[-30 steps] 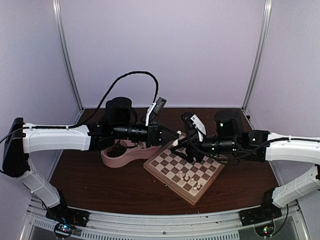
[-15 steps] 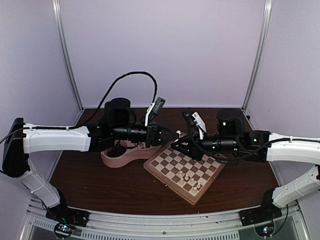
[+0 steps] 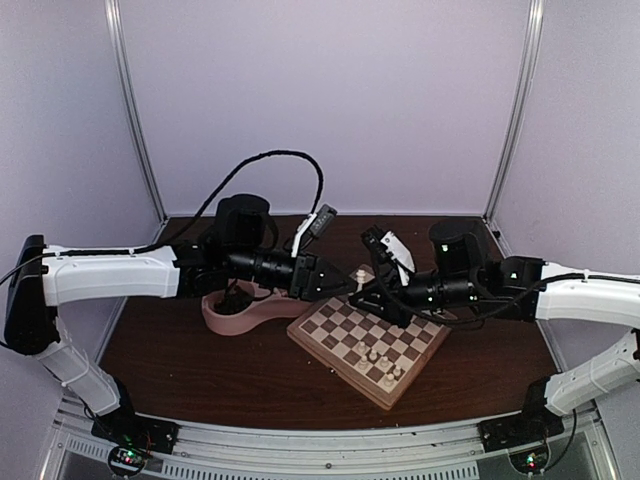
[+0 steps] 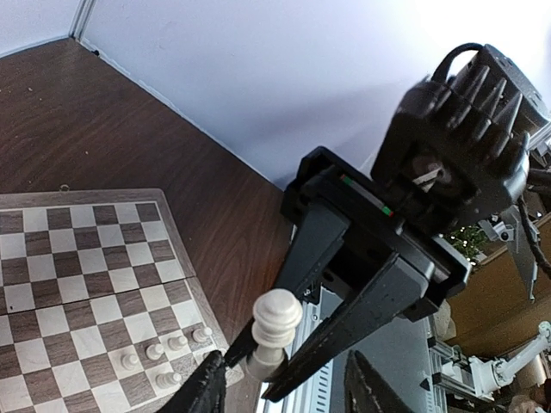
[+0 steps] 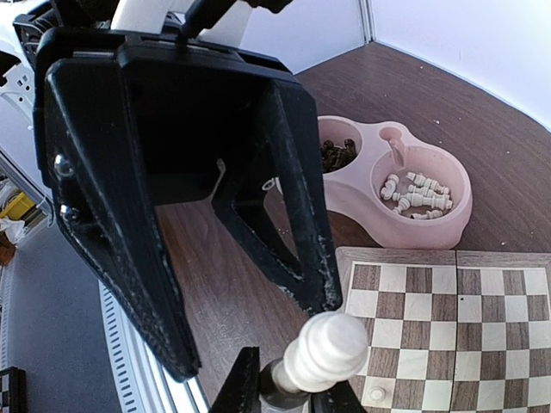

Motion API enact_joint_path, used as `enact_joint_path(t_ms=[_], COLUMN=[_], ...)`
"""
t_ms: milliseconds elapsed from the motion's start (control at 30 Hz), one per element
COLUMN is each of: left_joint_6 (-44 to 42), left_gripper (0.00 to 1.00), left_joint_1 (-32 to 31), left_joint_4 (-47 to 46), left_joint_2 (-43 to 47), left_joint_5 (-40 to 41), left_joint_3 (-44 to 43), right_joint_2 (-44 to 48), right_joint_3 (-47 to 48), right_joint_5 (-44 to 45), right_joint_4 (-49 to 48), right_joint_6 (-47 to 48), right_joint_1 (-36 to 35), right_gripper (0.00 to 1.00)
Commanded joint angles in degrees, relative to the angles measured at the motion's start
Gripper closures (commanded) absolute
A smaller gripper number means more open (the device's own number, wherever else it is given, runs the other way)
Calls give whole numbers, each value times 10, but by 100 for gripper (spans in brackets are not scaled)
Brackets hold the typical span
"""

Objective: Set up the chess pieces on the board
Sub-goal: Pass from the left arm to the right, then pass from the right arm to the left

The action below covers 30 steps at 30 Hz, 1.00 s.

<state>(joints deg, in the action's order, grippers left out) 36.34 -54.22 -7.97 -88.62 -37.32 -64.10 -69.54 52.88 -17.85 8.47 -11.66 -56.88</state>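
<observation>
The dish [image 3: 240, 318] sits just left of the board [image 3: 340, 335], and a few chess pieces [image 3: 378, 360] stand on the board.

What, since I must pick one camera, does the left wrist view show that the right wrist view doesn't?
Left wrist only: a cluster of white pieces standing on the board. Right wrist only: the pink dish with loose pieces in both bowls. Both: the cream piece held by the right gripper, the left gripper open around it.
</observation>
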Motion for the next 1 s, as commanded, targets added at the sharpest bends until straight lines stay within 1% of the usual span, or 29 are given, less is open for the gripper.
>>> enact_joint_path(t_ms=[0, 133, 333, 533, 600, 733, 800, 900, 933, 967], left_joint_6=[-6, -8, 7, 9, 9, 8, 8, 3, 0, -3], left_gripper=[52, 57, 61, 65, 69, 75, 82, 88, 90, 91], left_joint_1=[3, 3, 3, 3, 3, 3, 3, 4, 3, 3], left_joint_4=[34, 35, 8, 2, 2, 1, 0, 5, 7, 9], left_joint_2=[0, -5, -18, -23, -24, -25, -25, -25, -25, -23], left_joint_5=[-21, -22, -36, -38, -38, -40, -43, -43, -42, -40], left_joint_3=[-41, -44, -44, -46, -47, -46, -45, -45, -45, -44], right_joint_2=[3, -3, -17, -29, -30, -30, -29, -26, -25, -25], right_joint_3=[28, 34, 41, 48, 46, 43, 42, 41, 40, 39], right_joint_5=[-12, -24, -42, -50, -50, -48, -44, -40, -38, -37], right_joint_4=[25, 29, 24, 23, 23, 22, 24, 24, 25, 28], right_joint_6=[26, 28, 27, 26, 25, 24, 24, 24, 24, 24], right_joint_1=[-1, -1, -2, -5, -6, -7, -7, -7, -7, -7], right_gripper=[100, 100, 100, 100, 100, 100, 100, 100, 98, 93])
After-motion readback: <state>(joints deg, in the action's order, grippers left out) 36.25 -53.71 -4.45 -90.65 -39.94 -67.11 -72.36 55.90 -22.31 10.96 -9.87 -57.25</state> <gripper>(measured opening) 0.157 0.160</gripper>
